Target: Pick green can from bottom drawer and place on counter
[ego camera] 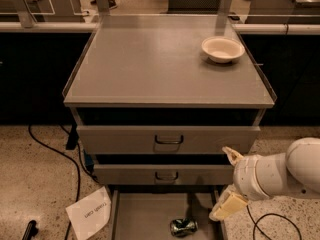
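Grey counter (150, 64) holds a white bowl (223, 49); end effector (227, 181), spread open, hangs beside bottom drawer (145, 216).

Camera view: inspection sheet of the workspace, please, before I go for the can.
Surface: counter holds a white bowl at its back right.
Job's things: can lies on its side in the open bottom drawer, right of centre, not gripped.
Clutter: paper sheet on the floor, left of the drawer.
Pincer: open, holding nothing, at the cabinet's right front, above and right of the can.
Cables: black cable on the floor at left; another at lower right.
Surroundings: speckled floor.
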{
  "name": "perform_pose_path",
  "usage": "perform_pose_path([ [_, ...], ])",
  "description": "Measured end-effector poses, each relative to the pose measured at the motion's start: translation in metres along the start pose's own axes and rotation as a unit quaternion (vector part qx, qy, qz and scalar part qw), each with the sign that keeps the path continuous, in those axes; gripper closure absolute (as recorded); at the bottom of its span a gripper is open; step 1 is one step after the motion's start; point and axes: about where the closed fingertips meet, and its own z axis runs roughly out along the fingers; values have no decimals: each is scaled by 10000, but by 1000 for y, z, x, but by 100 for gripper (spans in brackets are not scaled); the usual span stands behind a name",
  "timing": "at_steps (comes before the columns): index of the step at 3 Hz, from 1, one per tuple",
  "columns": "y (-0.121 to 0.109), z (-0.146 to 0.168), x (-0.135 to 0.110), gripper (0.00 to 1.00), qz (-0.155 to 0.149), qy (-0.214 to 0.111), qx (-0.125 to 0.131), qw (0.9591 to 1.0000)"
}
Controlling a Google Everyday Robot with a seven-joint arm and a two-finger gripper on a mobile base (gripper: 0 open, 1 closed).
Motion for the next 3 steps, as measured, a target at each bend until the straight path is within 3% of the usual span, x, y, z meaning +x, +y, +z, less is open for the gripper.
perform_pose_path([
  [1, 6, 33, 16, 0, 194, -57, -426, 9989],
  [3, 7, 43, 15, 0, 141, 24, -535, 9985],
])
